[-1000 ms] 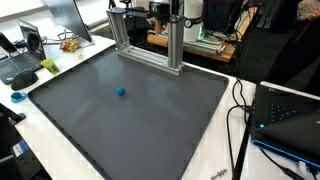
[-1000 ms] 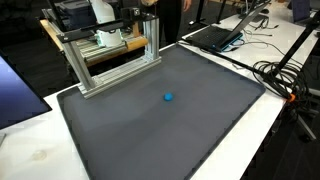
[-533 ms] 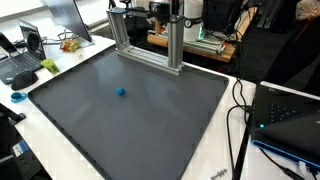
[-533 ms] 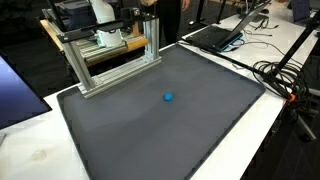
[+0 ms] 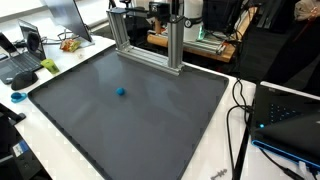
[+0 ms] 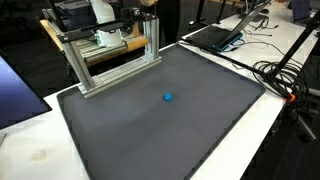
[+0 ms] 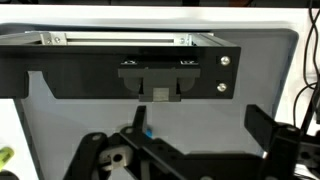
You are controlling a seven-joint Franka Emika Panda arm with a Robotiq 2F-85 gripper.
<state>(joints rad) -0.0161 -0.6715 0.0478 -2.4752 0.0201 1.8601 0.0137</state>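
A small blue ball point(image 5: 121, 91) lies alone on the dark grey mat point(image 5: 150, 130), and it also shows in an exterior view point(image 6: 168, 97). In the wrist view my gripper point(image 7: 203, 118) is open and empty, its two dark fingers wide apart above the mat. The ball point(image 7: 148, 132) peeks out just beside one finger point(image 7: 140, 118), partly hidden by the gripper body. The gripper does not show in either exterior view.
An aluminium frame point(image 5: 150, 45) stands at the mat's far edge, also in an exterior view point(image 6: 110, 60) and in the wrist view point(image 7: 130, 70). Laptops point(image 5: 20, 62) point(image 6: 215, 35), cables point(image 6: 285, 75) and clutter surround the white table.
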